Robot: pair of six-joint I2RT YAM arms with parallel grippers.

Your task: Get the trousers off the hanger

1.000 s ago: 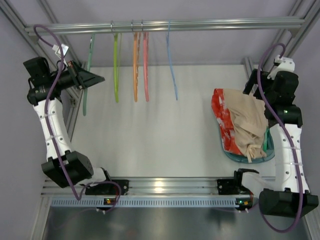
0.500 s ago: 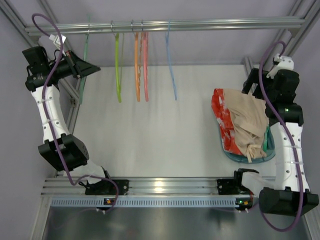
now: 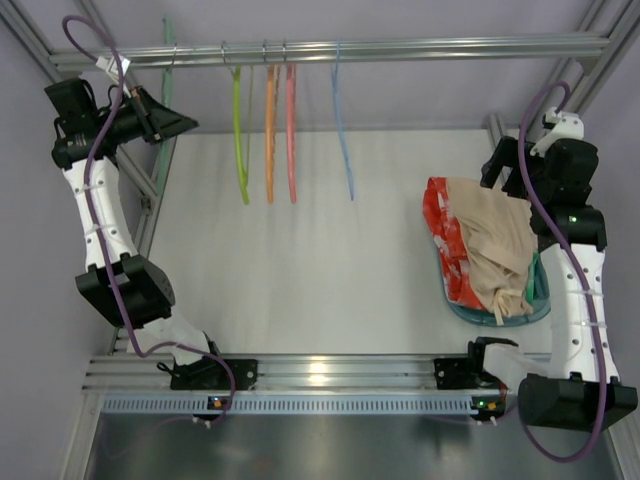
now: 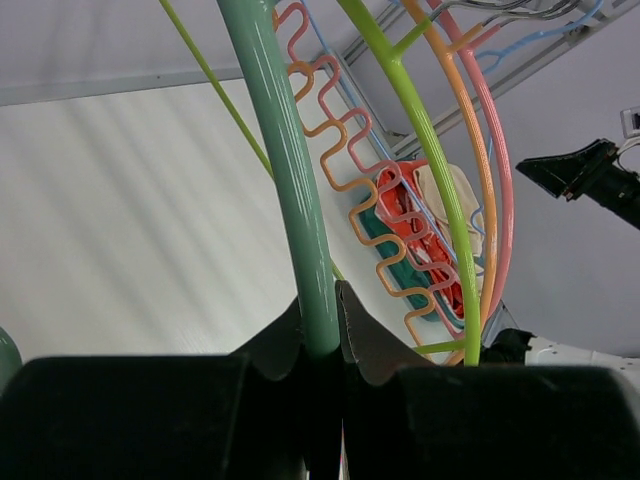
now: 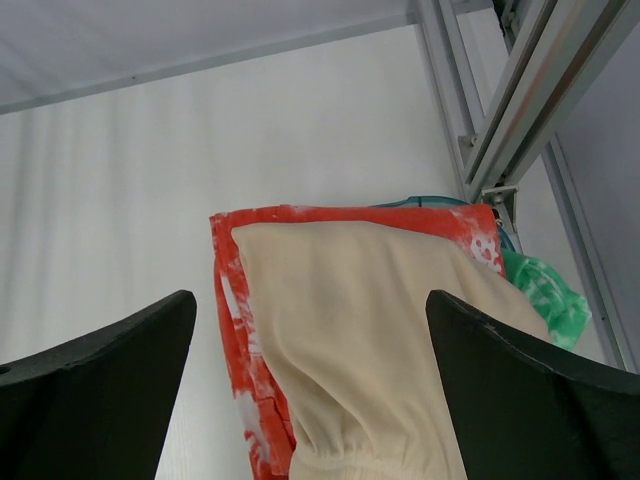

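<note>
Teal hanger (image 4: 296, 190) clamped in left end effector (image 4: 320, 305).

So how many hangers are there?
5: the teal hanger in the left claw, then lime, orange, pink and blue hanging along the rail. None look hidden.

**Robotics laboratory test cell.** The workspace is enclosed by a frame of slotted aluminium extrusion (image 5: 530, 90). It has plain grey wall panels (image 3: 420, 100) on the far side and a white tabletop (image 3: 300, 270). Two white-and-black robot arms, left (image 3: 100, 225) and right (image 3: 575, 290), are bolted to a metal mounting rail (image 3: 330, 372) along the near edge. Each arm trails an exposed purple cable (image 3: 545, 110). A row of coloured plastic hangers (image 3: 270, 140) hangs from the far crossbar (image 3: 450, 47). The setting shows no furniture or domestic fittings, only rig hardware.
</note>
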